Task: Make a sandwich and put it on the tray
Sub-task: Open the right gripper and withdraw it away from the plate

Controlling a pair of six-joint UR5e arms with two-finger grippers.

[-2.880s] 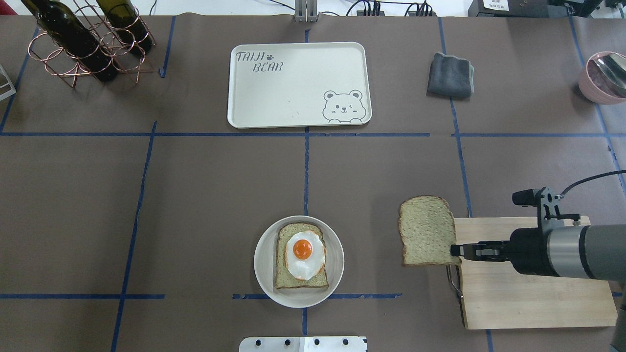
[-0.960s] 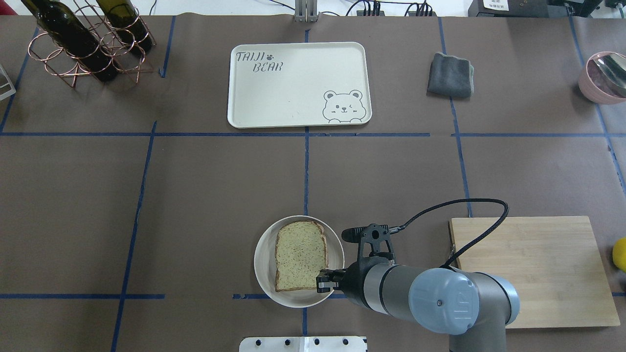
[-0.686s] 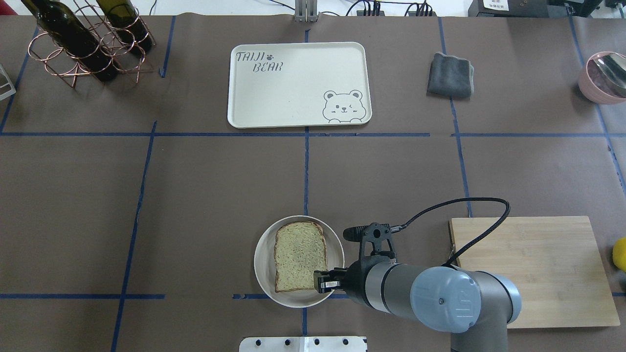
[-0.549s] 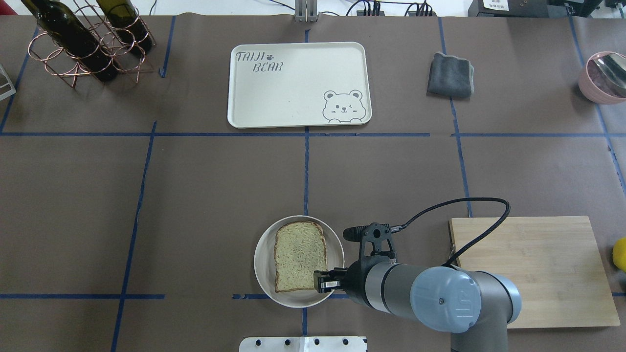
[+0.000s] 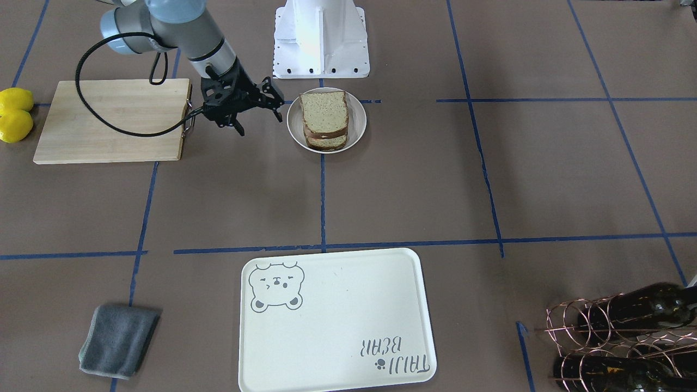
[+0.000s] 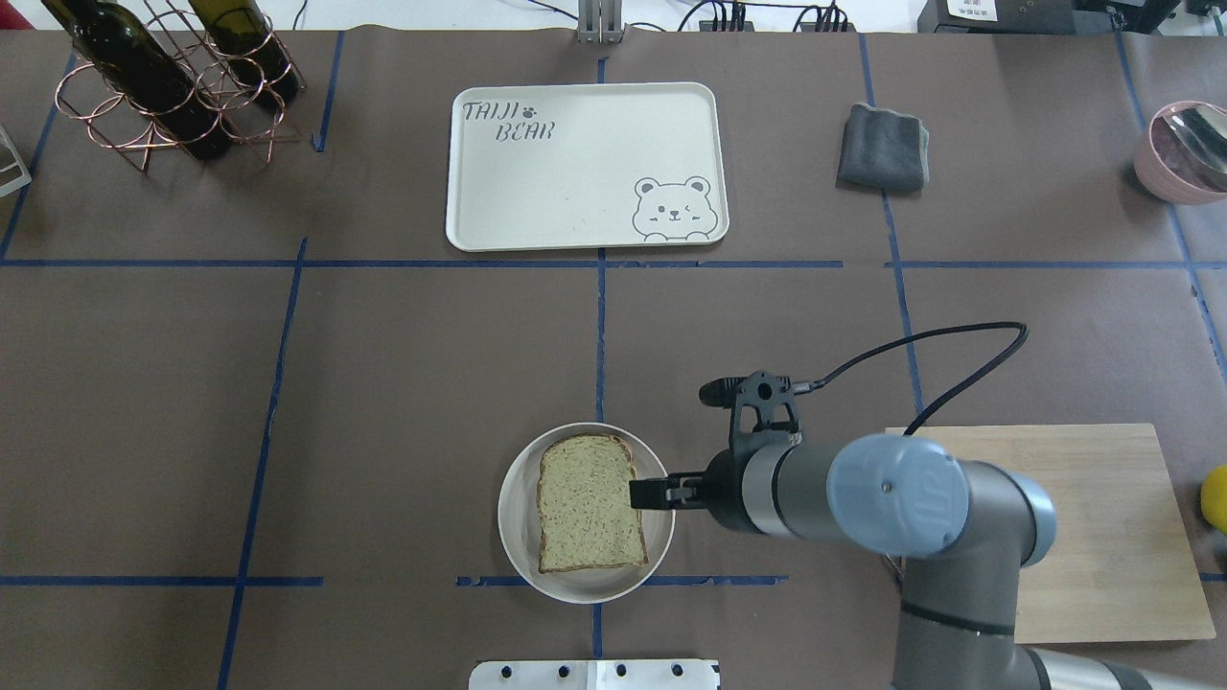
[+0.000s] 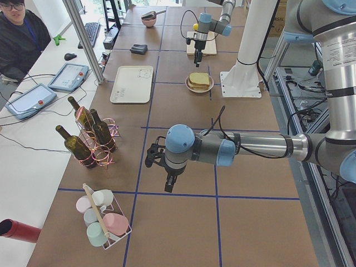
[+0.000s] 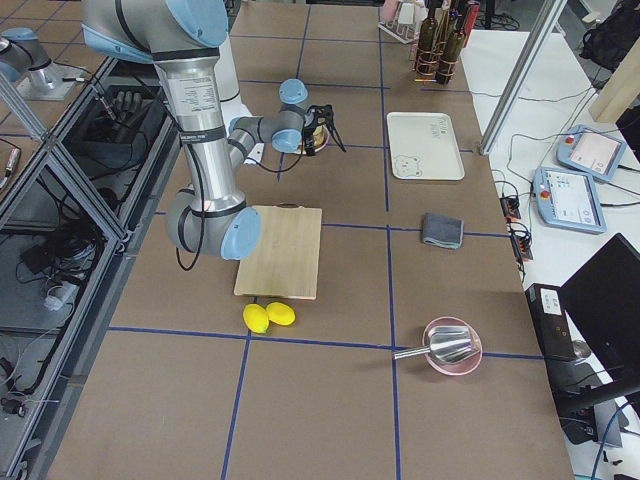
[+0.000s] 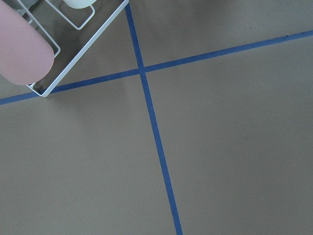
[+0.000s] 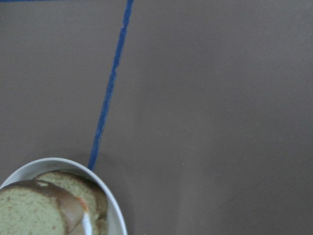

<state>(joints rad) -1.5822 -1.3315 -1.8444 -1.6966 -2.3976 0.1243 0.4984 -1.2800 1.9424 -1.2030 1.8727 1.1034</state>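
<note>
The sandwich (image 6: 587, 503) lies on a round white plate (image 6: 513, 517): two speckled bread slices stacked, with only the egg's white and orange edge showing between them in the right wrist view (image 10: 84, 215). It also shows in the front view (image 5: 325, 120). My right gripper (image 6: 637, 494) is open and empty. It hovers raised beside the sandwich's right edge, clear of it in the front view (image 5: 279, 108). The cream bear tray (image 6: 575, 172) lies bare at the far centre. My left gripper (image 7: 168, 183) hangs over bare table far to the left; it is open.
A wooden cutting board (image 6: 1093, 517) lies under my right arm, with lemons (image 5: 15, 117) beyond it. A grey cloth (image 6: 882, 147) and a pink bowl (image 6: 1184, 153) are at the far right. A wine bottle rack (image 6: 173, 86) stands far left, a cup rack (image 7: 103, 219) near my left arm.
My right gripper carried the second slice from the cutting board onto the egg and bread on the plate and let it go. It has since lifted and shifted towards the table's far side.
</note>
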